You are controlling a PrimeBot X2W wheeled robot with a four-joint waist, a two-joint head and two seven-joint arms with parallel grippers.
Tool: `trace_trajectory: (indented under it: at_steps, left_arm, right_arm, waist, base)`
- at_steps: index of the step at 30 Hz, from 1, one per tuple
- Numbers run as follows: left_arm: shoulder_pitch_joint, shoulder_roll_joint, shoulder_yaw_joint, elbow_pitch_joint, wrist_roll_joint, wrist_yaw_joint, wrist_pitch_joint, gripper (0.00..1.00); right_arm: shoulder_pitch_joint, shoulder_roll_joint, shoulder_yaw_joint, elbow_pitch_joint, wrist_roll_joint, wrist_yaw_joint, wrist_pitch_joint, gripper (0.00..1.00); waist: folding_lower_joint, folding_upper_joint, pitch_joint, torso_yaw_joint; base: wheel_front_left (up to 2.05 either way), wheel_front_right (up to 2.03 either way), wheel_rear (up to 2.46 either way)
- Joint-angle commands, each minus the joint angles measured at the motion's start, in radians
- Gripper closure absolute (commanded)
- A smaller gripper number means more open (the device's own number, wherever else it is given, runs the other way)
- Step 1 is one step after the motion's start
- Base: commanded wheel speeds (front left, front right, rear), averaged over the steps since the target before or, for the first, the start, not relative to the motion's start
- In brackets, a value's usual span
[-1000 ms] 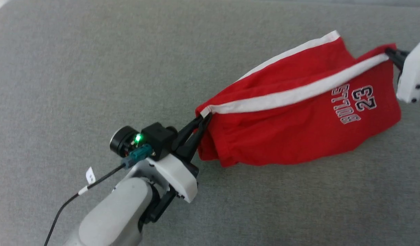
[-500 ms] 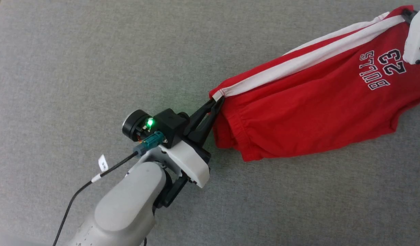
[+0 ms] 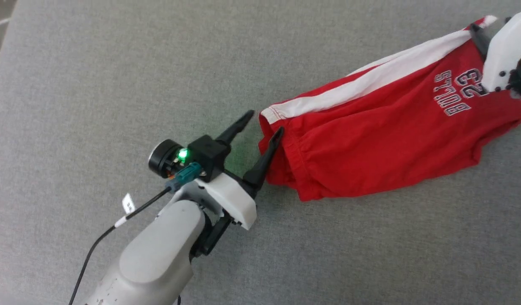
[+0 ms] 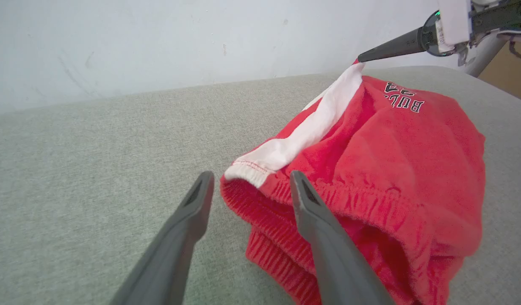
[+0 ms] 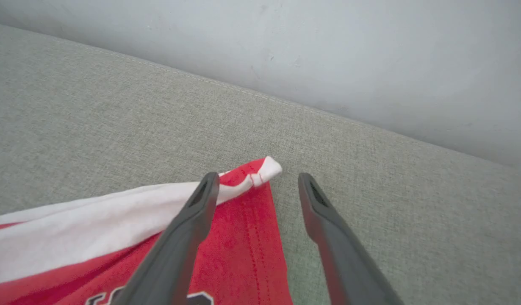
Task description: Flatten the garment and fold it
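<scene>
Currently the garment (image 3: 379, 140) lies on the grey upholstered surface (image 3: 116, 84). Its long axis runs diagonally from the gathered waistband (image 4: 328, 203) at the near end to the printed hem at the far right.

The left gripper (image 3: 264, 121) is at the waistband end. Its fingers are spread and nothing is clamped between them. The corner where the white stripe (image 3: 370, 84) ends sits in the gap, and one finger lies against or just over the waistband edge.

The right gripper (image 5: 258, 176) is at the opposite end. Its fingers are likewise apart and straddle the hem corner (image 5: 264, 169) without pinching it.

Each arm is therefore nearest its own end, and the cloth lies along the line joining the two grippers. Any re-grasp or smoothing stroke should probably be planned along that line.

Limits of view:
- The fabric is bunched and doubled, not flat, and the lower layers are hidden.
- In the head view, the right gripper's white housing covers part of the print (image 3: 455, 95), and the frame edge cuts off the far hem.
- Finger contact with the cloth cannot be confirmed at either end.
</scene>
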Motion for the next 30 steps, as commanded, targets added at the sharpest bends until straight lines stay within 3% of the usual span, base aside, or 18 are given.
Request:
trace_trajectory:
  at_steps: [1, 10, 19, 24, 30]
  left_arm:
    - [0.02, 0.006, 0.013, 0.006, -0.008, 0.011, -0.01, 0.0]
    - [0.148, 0.04, 0.126, -0.019, -0.071, 0.096, -0.04, 0.0]
    - [0.32, 0.045, 0.266, -0.123, -0.087, 0.171, -0.049, 0.0]
    - [0.415, 0.029, 0.336, -0.184, -0.039, 0.195, -0.049, 0.0]
    - [0.51, -0.012, 0.368, -0.198, 0.022, 0.202, -0.049, 0.0]
  right_arm:
    - [0.004, 0.003, 0.015, 0.004, 0.014, -0.002, -0.03, 0.0]
    - [0.131, -0.017, 0.099, -0.074, 0.117, -0.002, -0.297, 0.0]
    - [0.331, -0.051, 0.089, -0.218, 0.15, -0.002, -0.503, 0.0]
    - [0.463, -0.035, 0.017, -0.306, 0.117, -0.002, -0.578, 0.0]
    - [0.655, 0.055, -0.114, -0.44, 0.035, -0.002, -0.607, 0.0]
  waist:
    - [0.0, 0.0, -0.068, -0.029]
    - [0.0, 0.0, -0.255, -0.101]
    - [0.0, 0.0, -0.348, -0.158]
    - [0.0, 0.0, -0.371, -0.183]
    - [0.0, 0.0, -0.38, -0.21]
  base:
    - [0.0, 0.0, 0.0]
    - [0.0, 0.0, 0.0]
    - [0.0, 0.0, 0.0]
    - [0.0, 0.0, 0.0]
    - [0.0, 0.0, 0.0]
